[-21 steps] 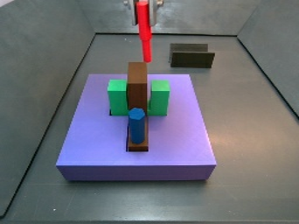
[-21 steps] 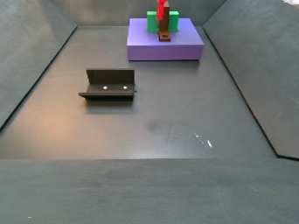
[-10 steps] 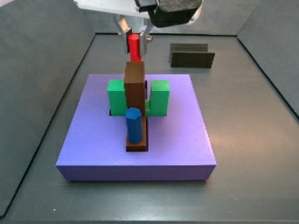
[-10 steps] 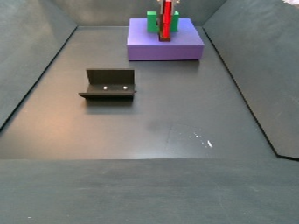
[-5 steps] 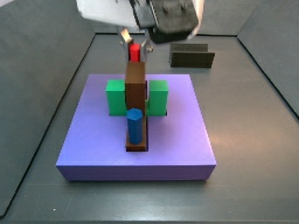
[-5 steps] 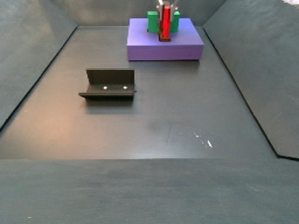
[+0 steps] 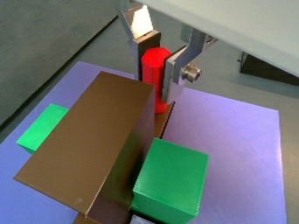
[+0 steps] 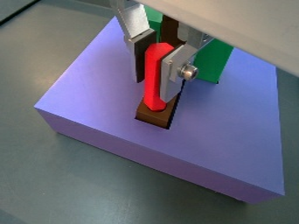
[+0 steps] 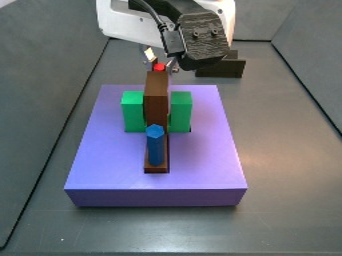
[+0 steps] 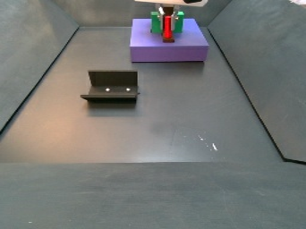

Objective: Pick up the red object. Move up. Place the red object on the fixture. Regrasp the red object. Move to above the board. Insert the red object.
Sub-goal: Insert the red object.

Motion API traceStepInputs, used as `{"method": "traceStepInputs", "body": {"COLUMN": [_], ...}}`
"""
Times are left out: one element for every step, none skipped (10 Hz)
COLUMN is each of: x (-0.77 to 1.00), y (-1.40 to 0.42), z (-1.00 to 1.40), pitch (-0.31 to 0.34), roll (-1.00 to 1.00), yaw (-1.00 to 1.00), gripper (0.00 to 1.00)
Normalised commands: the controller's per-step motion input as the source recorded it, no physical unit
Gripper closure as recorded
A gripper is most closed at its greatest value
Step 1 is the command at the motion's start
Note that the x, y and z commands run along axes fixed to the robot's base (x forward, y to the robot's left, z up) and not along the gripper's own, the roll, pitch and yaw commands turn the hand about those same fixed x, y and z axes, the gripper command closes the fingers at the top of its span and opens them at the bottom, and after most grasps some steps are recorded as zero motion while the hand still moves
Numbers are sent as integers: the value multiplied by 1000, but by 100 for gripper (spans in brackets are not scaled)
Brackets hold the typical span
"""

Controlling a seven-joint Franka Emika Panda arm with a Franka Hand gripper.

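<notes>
The red object [image 8: 152, 92], a long hexagonal peg, stands upright with my gripper [image 8: 156, 68] shut on its upper half. Its lower end sits in a dark brown socket [image 8: 156, 118] in the purple-blue board [image 8: 93, 96]. In a wrist view the peg [image 7: 152, 87] is right behind the brown upright bar [image 7: 100, 140], between my gripper's [image 7: 158, 72] silver fingers. In a side view only the peg's top [image 9: 158, 67] shows above the bar [image 9: 156, 95], under the gripper [image 9: 162, 58]. The fixture [image 10: 111, 86] stands apart on the floor, far from the board [image 10: 180, 49].
A green block [image 9: 134, 110] flanks the brown bar on the board [image 9: 201, 165]. A blue peg [image 9: 155, 143] stands in front of the bar. The fixture [image 9: 227, 68] is partly hidden behind the gripper's body. Grey walls close in the floor on all sides.
The gripper has come down with the red object, from high above the board to behind the brown bar. The peg's lower end now sits in the socket.
</notes>
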Motion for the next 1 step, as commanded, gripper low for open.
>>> {"method": "traceStepInputs", "body": {"x": [0], "y": [0], "z": [0], "pitch": [0], "roll": [0], "yaw": [0], "gripper": [100]}}
